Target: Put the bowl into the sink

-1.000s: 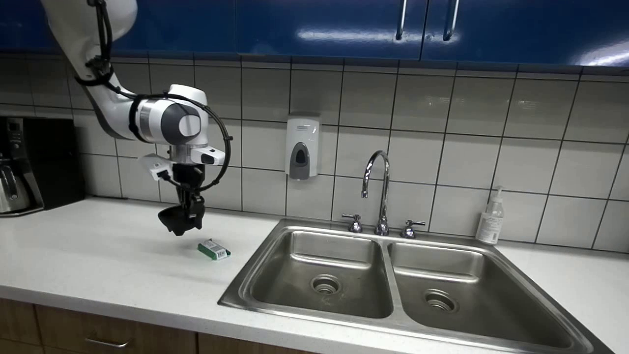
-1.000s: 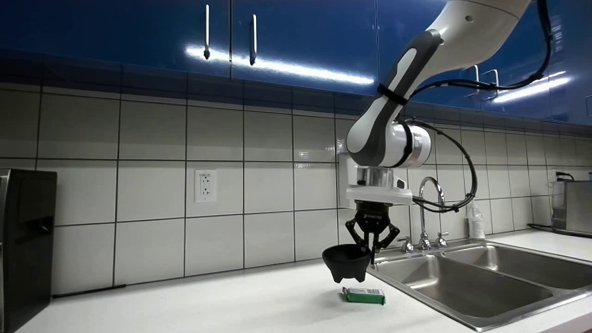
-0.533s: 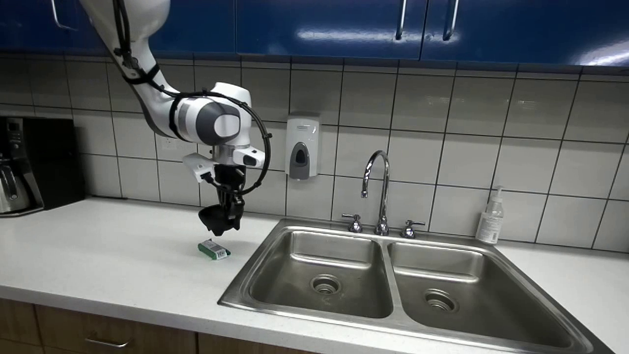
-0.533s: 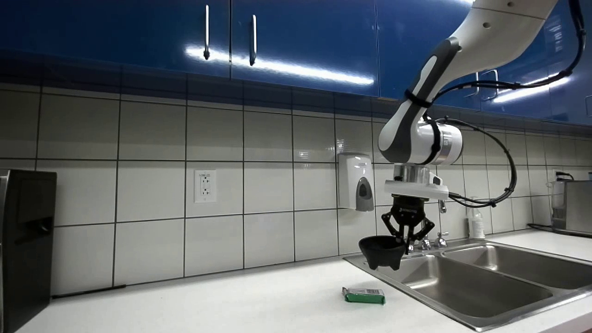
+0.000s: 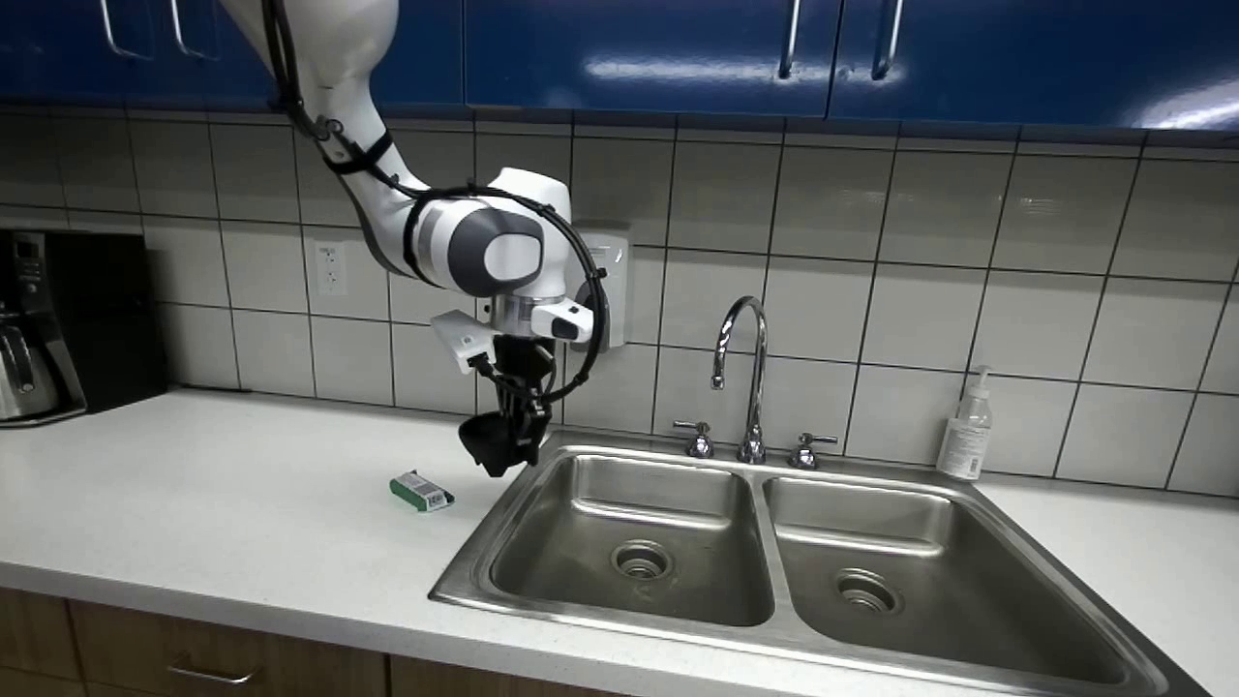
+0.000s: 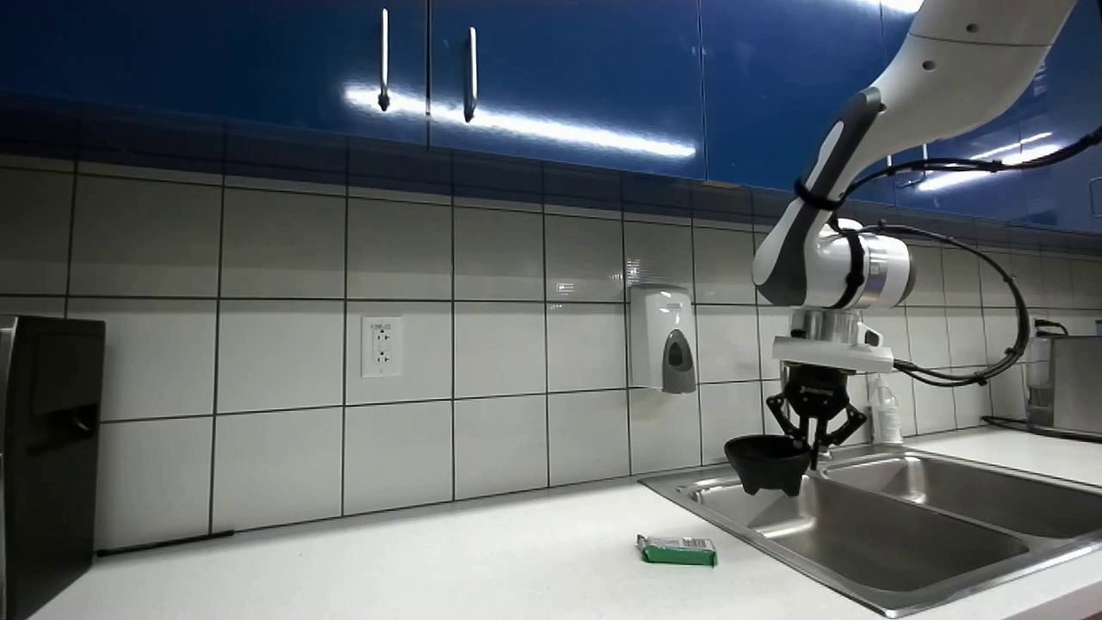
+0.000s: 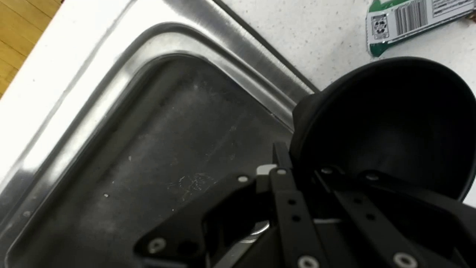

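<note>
Black and round, the bowl (image 6: 764,467) hangs in the air near the sink (image 5: 503,520), held by the gripper (image 6: 811,449), its fingers squeezed close on the bowl's side. Half a second ago it was farther from the sink; the green packet (image 5: 422,491) has stayed on the white counter (image 5: 242,503). In the wrist view, the bowl hides some of the sink's edge, and the left basin (image 7: 204,149) has open room beside it.

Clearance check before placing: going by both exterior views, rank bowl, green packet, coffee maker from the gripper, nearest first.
1. Bowl: in the gripper, held at its rim.
2. Green packet: on the counter, left of the sink.
3. Coffee maker: at the left edge of both exterior views.
</note>
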Tool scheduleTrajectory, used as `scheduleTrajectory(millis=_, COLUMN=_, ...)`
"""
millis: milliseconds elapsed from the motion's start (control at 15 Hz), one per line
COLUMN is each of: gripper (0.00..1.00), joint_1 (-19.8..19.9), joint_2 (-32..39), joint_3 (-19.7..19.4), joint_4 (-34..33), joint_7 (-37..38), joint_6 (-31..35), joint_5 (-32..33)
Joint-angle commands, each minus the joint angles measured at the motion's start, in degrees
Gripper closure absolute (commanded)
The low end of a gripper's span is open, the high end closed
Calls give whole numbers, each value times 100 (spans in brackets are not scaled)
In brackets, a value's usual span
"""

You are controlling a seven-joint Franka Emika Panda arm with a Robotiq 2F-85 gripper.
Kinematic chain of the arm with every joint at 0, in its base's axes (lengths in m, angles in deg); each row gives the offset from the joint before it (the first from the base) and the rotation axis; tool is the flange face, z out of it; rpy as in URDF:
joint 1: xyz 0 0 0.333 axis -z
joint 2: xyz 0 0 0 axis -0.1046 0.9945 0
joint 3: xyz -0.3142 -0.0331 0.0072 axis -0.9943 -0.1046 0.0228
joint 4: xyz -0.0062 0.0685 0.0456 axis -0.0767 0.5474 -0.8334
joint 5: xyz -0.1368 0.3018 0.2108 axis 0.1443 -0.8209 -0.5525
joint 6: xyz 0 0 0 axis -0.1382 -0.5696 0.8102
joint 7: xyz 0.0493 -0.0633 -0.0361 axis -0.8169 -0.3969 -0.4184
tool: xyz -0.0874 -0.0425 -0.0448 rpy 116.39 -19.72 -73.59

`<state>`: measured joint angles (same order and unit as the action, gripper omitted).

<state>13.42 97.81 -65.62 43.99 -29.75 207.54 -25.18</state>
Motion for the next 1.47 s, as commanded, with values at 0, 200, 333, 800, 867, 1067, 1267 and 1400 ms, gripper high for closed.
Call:
scheduleTrajectory(millis=0, gripper=98, joint_1=265, joint_2=376, joint_3=-91, joint_4=-412, joint_7=-326, joint_6=-163, joint_5=-242)
scheduleTrajectory(millis=200, gripper=98, joint_1=441, joint_2=749, joint_3=-183, joint_4=-713, joint_7=-379, joint_6=-203, joint_5=-308)
scheduleTrajectory(millis=333, gripper=98, joint_1=546, joint_2=1043, joint_3=-235, joint_4=-965, joint_7=-342, joint_6=-241, joint_5=-304)
scheduleTrajectory(millis=800, gripper=98, joint_1=824, joint_2=2082, joint_3=-325, joint_4=-1947, joint_7=-217, joint_6=-501, joint_5=-226)
scheduleTrajectory(millis=867, gripper=98, joint_1=848, joint_2=2231, joint_3=-327, joint_4=-2072, joint_7=-208, joint_6=-551, joint_5=-224)
scheduleTrajectory(millis=1067, gripper=98, joint_1=924, joint_2=2640, joint_3=-305, joint_4=-2431, joint_7=-197, joint_6=-740, joint_5=-235)
scheduleTrajectory(millis=1267, gripper=98, joint_1=982, joint_2=3006, joint_3=-281, joint_4=-2742, joint_7=-201, joint_6=-947, joint_5=-253)
scheduleTrajectory(millis=1400, gripper=98, joint_1=1001, joint_2=3206, joint_3=-268, joint_4=-2896, joint_7=-208, joint_6=-1066, joint_5=-254)
